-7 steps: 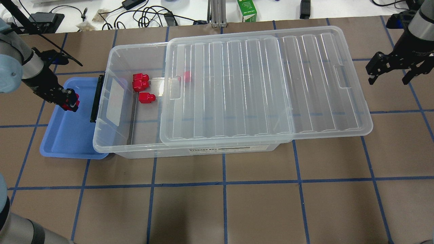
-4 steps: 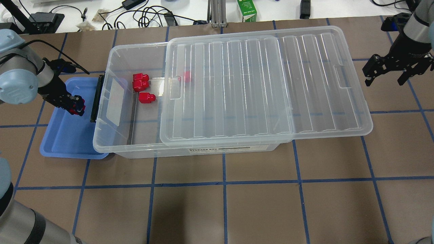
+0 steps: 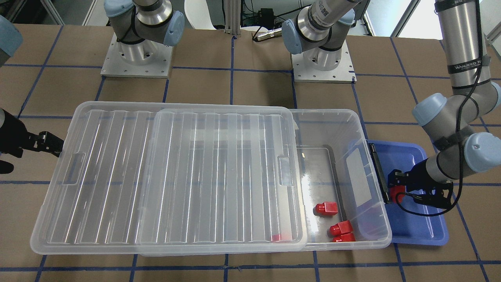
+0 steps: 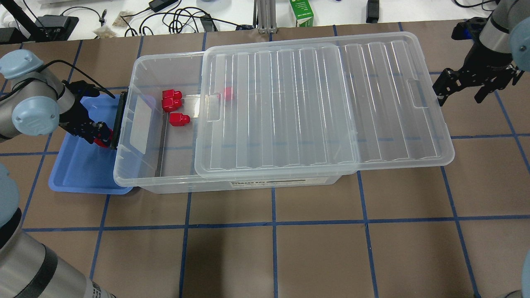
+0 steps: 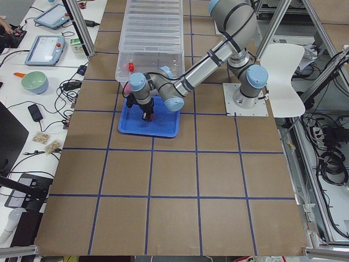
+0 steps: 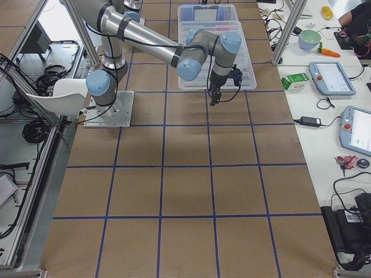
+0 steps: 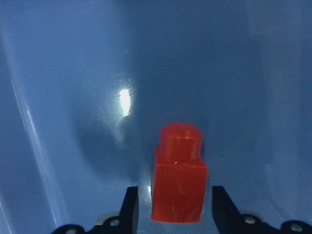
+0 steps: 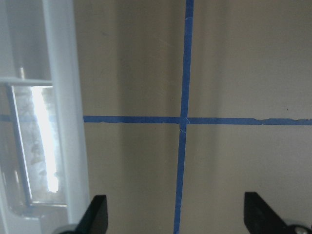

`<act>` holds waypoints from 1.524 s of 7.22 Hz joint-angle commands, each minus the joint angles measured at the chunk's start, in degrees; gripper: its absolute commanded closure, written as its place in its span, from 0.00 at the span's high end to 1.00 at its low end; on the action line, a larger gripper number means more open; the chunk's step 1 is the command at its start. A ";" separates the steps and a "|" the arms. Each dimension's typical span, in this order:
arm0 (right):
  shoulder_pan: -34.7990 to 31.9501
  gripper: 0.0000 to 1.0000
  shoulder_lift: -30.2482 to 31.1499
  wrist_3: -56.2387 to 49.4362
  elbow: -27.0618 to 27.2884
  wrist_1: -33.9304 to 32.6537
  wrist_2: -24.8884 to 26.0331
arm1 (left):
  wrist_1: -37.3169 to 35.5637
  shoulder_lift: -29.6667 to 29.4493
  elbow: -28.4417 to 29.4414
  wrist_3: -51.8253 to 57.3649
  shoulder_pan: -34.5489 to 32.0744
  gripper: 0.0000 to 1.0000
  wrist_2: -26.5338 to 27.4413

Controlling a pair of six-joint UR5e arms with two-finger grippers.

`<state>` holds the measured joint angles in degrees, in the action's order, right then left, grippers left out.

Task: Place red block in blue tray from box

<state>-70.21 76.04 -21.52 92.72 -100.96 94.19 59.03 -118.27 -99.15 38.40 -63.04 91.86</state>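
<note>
The red block (image 7: 178,178) rests on the floor of the blue tray (image 4: 78,174), stub pointing away from the wrist camera. My left gripper (image 4: 102,138) is low in the tray beside the box's black latch bar (image 4: 117,120). It is open, with a thin gap showing each side of the block. The clear box (image 4: 124,165) holds three more red blocks (image 4: 179,119) at its uncovered end and one under the lid (image 4: 228,93). My right gripper (image 4: 459,89) is open and empty, just off the right end of the lid (image 4: 323,103).
The ribbed lid is slid to the right and overhangs the box's right end. The box's wall (image 3: 385,219) overlaps the tray's edge (image 3: 422,231). Cables, a green carton (image 4: 301,13) and other gear lie beyond the table's far edge.
My left gripper moved down into the tray with the red block, ending close to the box's latch end. My right gripper drifted left toward the lid's end.
</note>
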 commanded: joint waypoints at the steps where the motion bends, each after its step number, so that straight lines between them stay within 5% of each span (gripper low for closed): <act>1: -1.06 1.00 -0.01 -0.02 0.00 -0.12 -0.67 | 1.95 1.53 1.06 -0.17 -0.16 1.00 0.51; 5: -4.14 1.00 0.07 1.56 0.00 -0.21 -0.77 | 17.76 13.74 5.62 -5.34 -2.61 1.00 0.52; 11: -11.95 1.00 -0.10 10.69 -0.09 -1.61 -0.85 | 20.07 23.77 5.81 -20.26 -18.68 1.00 1.22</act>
<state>-80.21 75.98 -12.93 92.67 -102.16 93.36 78.37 -95.99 -93.34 22.77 -78.27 93.02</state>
